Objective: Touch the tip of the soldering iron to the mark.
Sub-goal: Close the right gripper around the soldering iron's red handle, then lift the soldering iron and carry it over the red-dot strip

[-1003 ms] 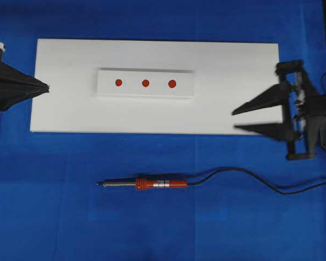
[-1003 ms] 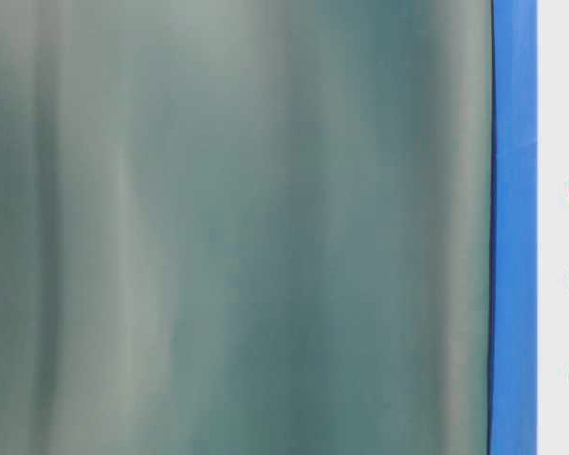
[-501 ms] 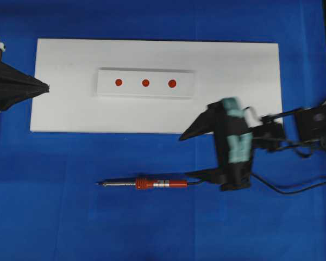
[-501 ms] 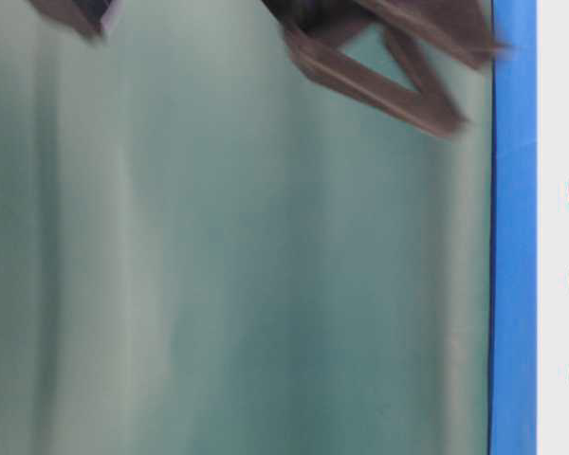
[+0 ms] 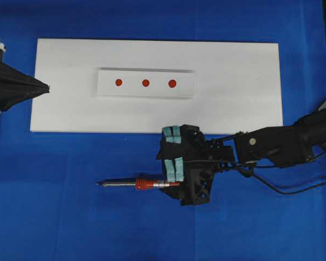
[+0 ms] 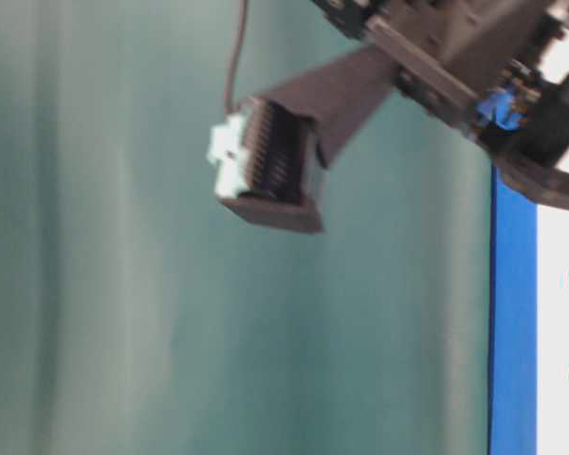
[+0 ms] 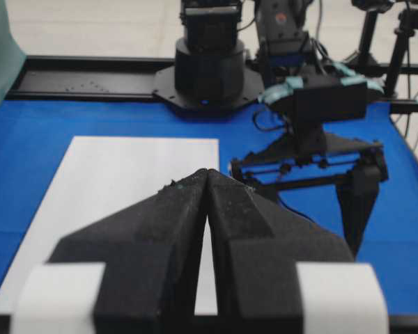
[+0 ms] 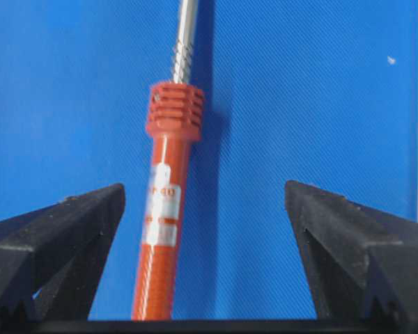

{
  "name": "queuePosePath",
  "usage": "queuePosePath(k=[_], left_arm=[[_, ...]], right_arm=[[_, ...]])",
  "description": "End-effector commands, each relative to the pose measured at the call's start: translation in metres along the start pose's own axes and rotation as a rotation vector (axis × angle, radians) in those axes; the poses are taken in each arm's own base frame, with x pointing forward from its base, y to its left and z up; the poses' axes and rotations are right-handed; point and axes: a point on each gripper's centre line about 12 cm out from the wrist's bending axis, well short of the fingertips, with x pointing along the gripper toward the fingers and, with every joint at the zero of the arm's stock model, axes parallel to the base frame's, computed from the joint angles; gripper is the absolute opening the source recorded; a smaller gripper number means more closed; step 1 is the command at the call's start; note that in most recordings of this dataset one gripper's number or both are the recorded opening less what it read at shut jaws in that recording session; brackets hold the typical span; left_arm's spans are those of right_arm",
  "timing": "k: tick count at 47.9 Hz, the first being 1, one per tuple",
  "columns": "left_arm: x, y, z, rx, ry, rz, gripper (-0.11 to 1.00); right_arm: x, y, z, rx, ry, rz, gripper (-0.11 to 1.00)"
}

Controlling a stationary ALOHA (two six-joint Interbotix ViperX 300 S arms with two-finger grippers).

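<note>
Overhead view: bright, even light, colours saturated, no glare. White rectangular board [image 5: 152,117] close to blown out; the raised white strip with three red dots [image 5: 145,83] casts a thin shadow along its top edge. Focus sharp across the frame.

Table-level view: worst of the set. Soft, blurred green backdrop [image 6: 104,284] fills most of it, with vertical streaks. The black right gripper [image 6: 275,171] is too close to the lens and smeared.

Left wrist view: black closed left gripper [image 7: 205,209] in the near field is soft; mid-distance is sharper.

Right wrist view: crisp, the red-orange soldering iron handle [image 8: 164,229] throws a dark shadow to its right on the blue cloth [image 8: 299,104].
</note>
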Motion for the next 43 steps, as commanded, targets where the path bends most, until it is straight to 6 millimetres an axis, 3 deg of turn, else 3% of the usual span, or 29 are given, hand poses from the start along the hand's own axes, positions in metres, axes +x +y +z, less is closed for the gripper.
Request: queuePosePath(k=[1,19,26,30,38,43], left_arm=[[0.001,0.000,0.003,0.003,-0.012,-0.003,0.00],[0.001,0.001,0.000,0.003,-0.005,0.005,0.00],[0.000,0.001,0.000,0.003,-0.006,0.004,0.00],[0.000,0.001,0.001,0.003,-0.008,0.004,0.00],[0.000,0.001,0.001,0.003,-0.009,0.004,0.00],[0.000,0.001,0.001,0.003,-0.008,0.004,0.00]], right_arm=[[0.002,0.006,0.012,0.009,-0.044,0.017,0.85],[0.032,0.011,0.001,0.028,-0.007,0.015,0.84],[0.035,0.012,-0.001,0.026,-0.001,0.016,0.82],[0.035,0.013,-0.002,0.024,-0.001,0.018,0.71],[0.034,0.014,-0.001,0.023,-0.004,0.020,0.24],[0.035,0.015,-0.002,0.021,-0.001,0.021,0.06]])
